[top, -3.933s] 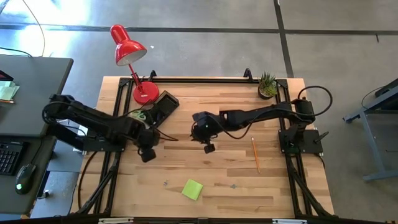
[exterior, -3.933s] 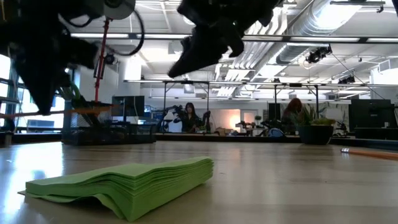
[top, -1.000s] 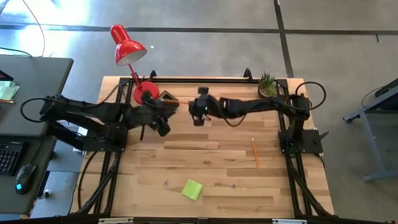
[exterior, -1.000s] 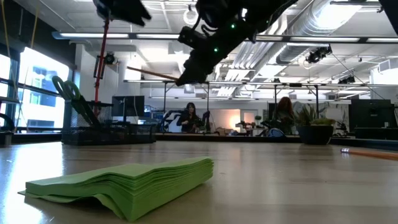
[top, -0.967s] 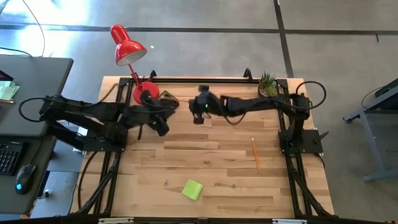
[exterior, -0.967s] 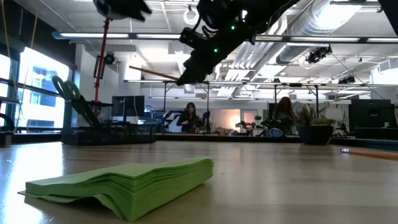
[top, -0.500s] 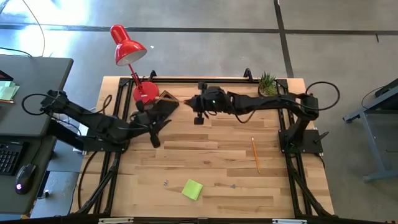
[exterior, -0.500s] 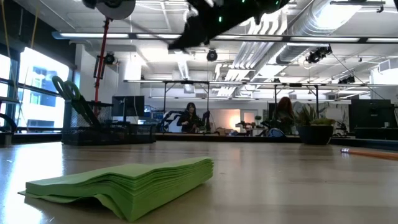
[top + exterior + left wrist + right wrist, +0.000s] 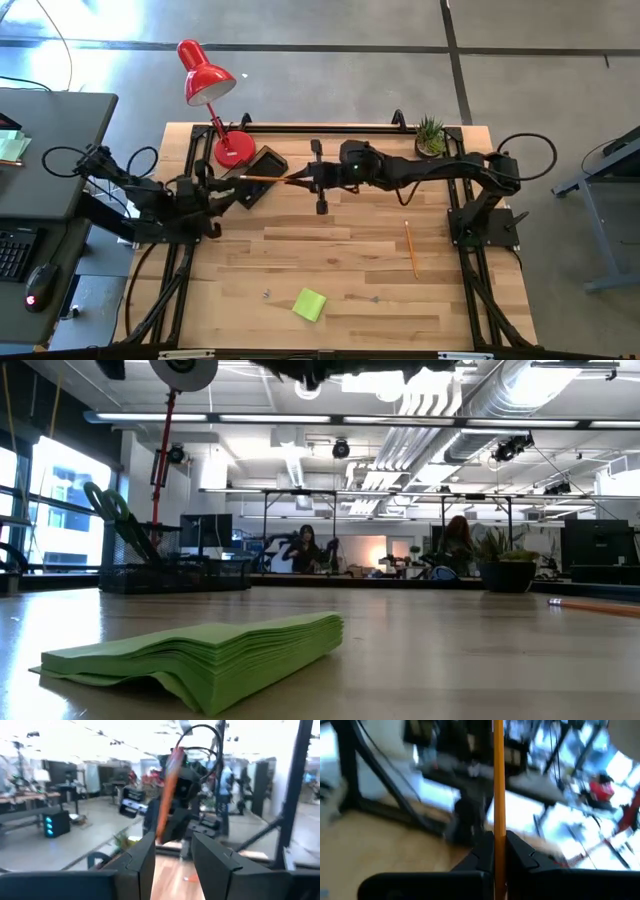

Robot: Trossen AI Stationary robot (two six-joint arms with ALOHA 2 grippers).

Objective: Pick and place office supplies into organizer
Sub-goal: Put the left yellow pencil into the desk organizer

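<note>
— Looking straight down: gripping what?
— Pinching an orange pencil (image 9: 270, 179) tight in the right gripper (image 9: 302, 180), pointing it level across the black organizer (image 9: 262, 160). Hanging the left gripper (image 9: 230, 190) just beside that tray. Also spotting a second pencil (image 9: 410, 248) and the lime-green sticky-note pad (image 9: 310, 304) lying on the wood, well apart.
— Looking level across the table?
— Seeing the pad (image 9: 200, 650) up close, green-handled scissors (image 9: 110, 510) standing in the organizer (image 9: 175, 575) far behind.
— Peering from the left wrist?
— Showing fingers (image 9: 145, 860) spread apart, holding nothing, facing the pencil (image 9: 167, 795).
— Checking the right wrist?
— Squeezing the pencil (image 9: 499, 780) from both sides.
</note>
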